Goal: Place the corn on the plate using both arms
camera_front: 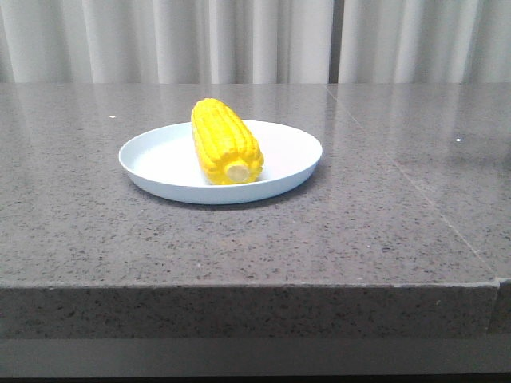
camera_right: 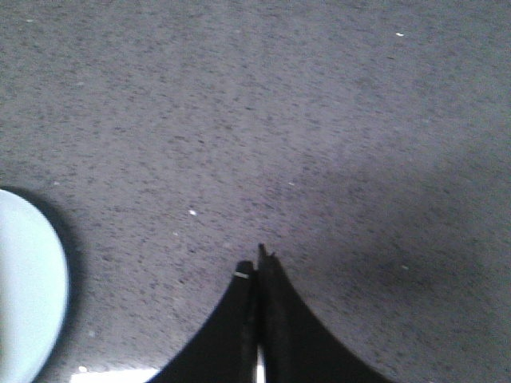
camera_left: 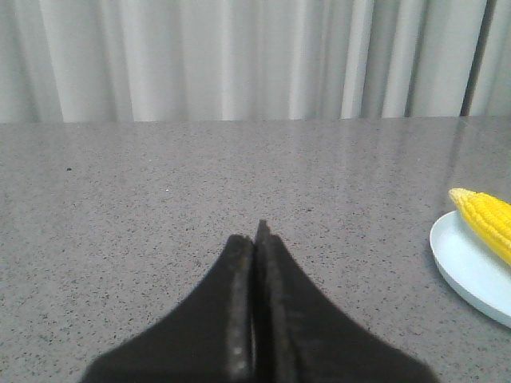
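Observation:
The yellow corn (camera_front: 225, 141) lies on the pale blue-white plate (camera_front: 160, 163) in the middle of the table, its cream stub end toward the front. Only a dark bit of a gripper shows at the right edge of the front view. In the left wrist view my left gripper (camera_left: 255, 237) is shut and empty above bare table, with the plate's edge (camera_left: 467, 271) and the corn's tip (camera_left: 485, 215) off to one side. In the right wrist view my right gripper (camera_right: 257, 265) is shut and empty over bare table, with the plate's rim (camera_right: 28, 287) apart at the frame edge.
The grey speckled stone table (camera_front: 383, 199) has its front edge near the camera. A seam (camera_front: 431, 203) runs across its right part. Pale curtains (camera_front: 255, 40) hang behind the table.

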`<action>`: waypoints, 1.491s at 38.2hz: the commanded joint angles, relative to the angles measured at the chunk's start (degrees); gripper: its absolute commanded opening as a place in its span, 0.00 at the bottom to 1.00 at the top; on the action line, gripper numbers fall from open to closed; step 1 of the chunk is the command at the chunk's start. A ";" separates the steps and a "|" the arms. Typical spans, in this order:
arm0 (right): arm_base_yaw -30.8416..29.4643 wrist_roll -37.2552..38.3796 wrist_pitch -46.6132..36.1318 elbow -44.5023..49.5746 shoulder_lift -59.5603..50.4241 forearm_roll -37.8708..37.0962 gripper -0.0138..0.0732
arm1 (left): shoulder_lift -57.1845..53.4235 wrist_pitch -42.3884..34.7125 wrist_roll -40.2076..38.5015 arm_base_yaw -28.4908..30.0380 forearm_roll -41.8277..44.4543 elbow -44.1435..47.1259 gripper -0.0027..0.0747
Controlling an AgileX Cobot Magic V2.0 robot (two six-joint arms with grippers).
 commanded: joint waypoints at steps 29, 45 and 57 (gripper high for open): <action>-2.97 -3.51 -37.11 51.65 -50.72 -5.72 0.08 | 0.68 -4.93 -0.42 0.17 0.40 -1.43 0.01; -2.97 -3.51 -40.41 57.96 -60.53 -5.89 0.08 | 0.68 -4.93 -0.42 0.17 0.40 -1.43 0.01; -2.97 -3.51 -40.41 57.96 -60.53 -5.89 0.08 | 0.68 -4.93 -0.42 0.17 0.40 -1.43 0.01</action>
